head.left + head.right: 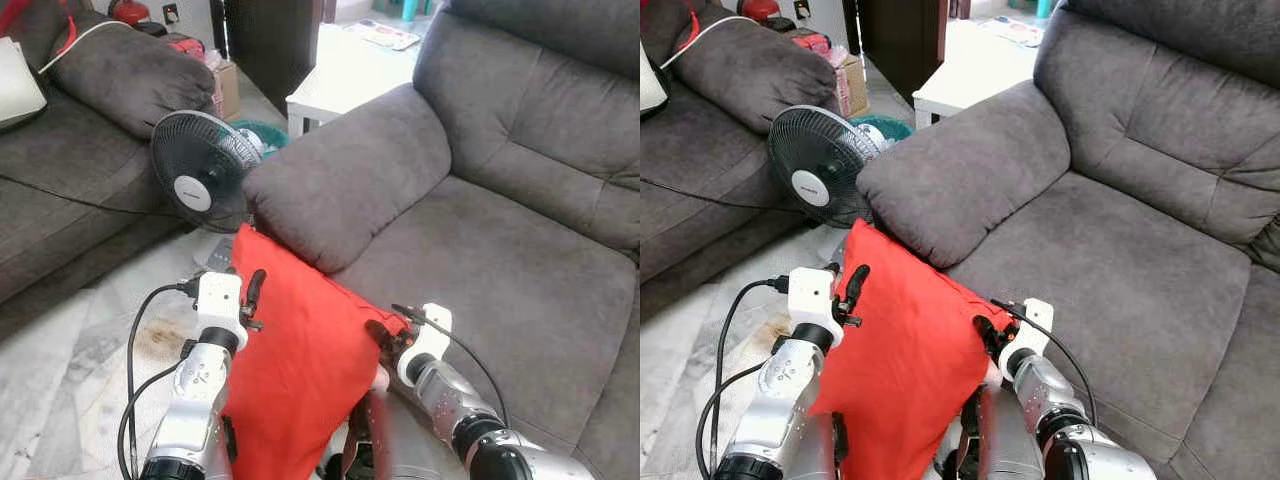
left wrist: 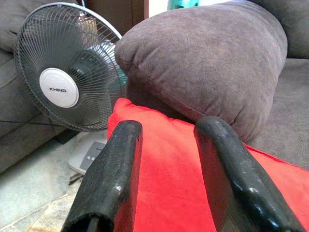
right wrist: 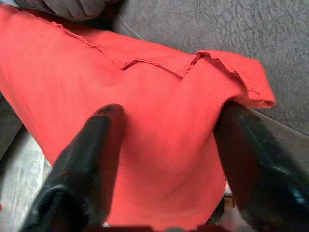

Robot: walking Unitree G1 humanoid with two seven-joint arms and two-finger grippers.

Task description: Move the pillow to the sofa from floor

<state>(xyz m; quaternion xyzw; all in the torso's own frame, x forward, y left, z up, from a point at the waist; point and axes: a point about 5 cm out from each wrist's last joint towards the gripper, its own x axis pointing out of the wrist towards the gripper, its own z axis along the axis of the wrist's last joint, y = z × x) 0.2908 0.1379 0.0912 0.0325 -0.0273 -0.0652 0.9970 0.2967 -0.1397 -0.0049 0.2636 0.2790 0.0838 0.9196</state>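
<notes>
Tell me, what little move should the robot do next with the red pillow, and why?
Probably carry the red pillow forward over the sofa seat. Both grippers, left and right, hold it between them, off the floor, its top corner against the sofa armrest, while the seat just ahead is bare.

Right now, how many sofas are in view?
2: the grey plush sofa ahead and right, behind the red fabric pillow; another grey sofa at left. Others may be out of frame.
</notes>
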